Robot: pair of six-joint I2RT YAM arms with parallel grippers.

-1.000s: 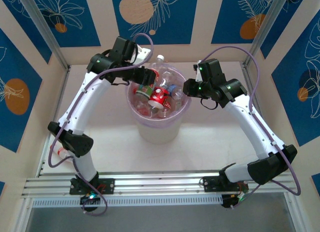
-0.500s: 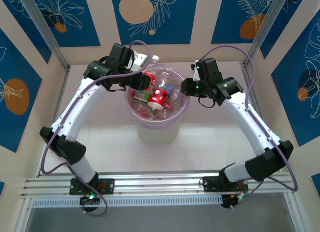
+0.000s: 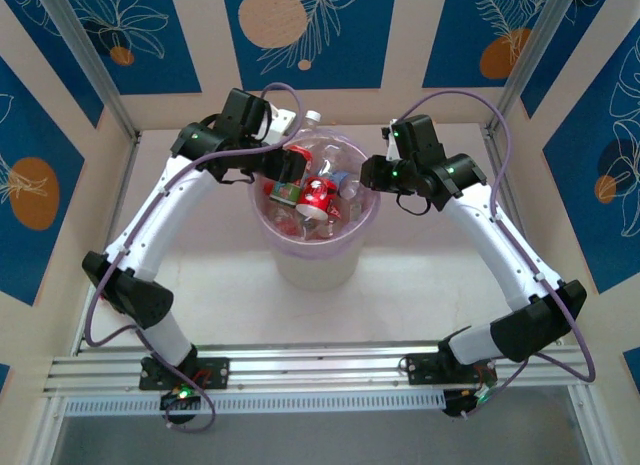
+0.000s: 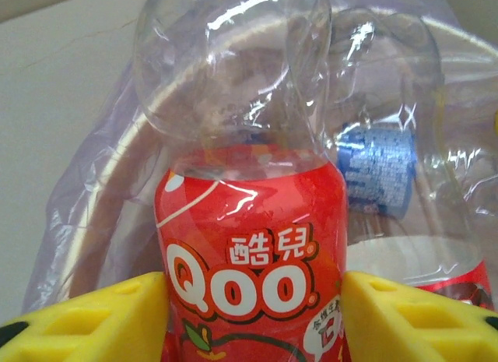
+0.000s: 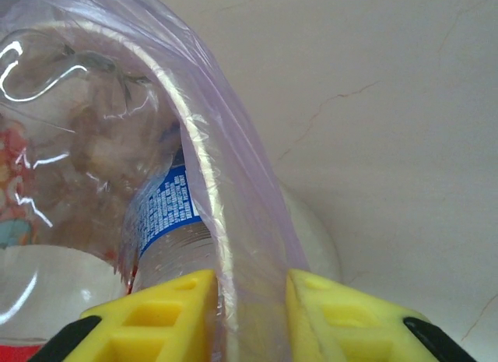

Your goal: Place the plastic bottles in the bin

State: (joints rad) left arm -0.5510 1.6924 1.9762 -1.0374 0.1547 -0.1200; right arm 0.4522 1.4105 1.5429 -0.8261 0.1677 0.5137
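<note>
A pale tabletop [image 3: 430, 285] is enclosed by cream walls with blue leaf-patterned panels [image 3: 310, 30], and an aluminium rail [image 3: 320, 370] is seen along its near edge. The bin [image 3: 305, 267] is placed mid-table and is heaped with the plastic bottles [image 3: 322, 195]; a white-capped one [image 3: 312, 119] is seen poking over the far rim. From above, the left gripper [image 3: 292, 168] is found over the left rim and the right gripper [image 3: 368, 173] at the right rim. What each holds is shown by the wrist views: a red-labelled bottle [image 4: 253, 253] is clamped between the widely spread left fingers [image 4: 101, 319], while the liner [image 5: 233, 183] and rim are pinched in the narrow right jaws. A blue-labelled bottle [image 5: 167, 206] is seen just inside that rim. Bare table is left all round the bin.
</note>
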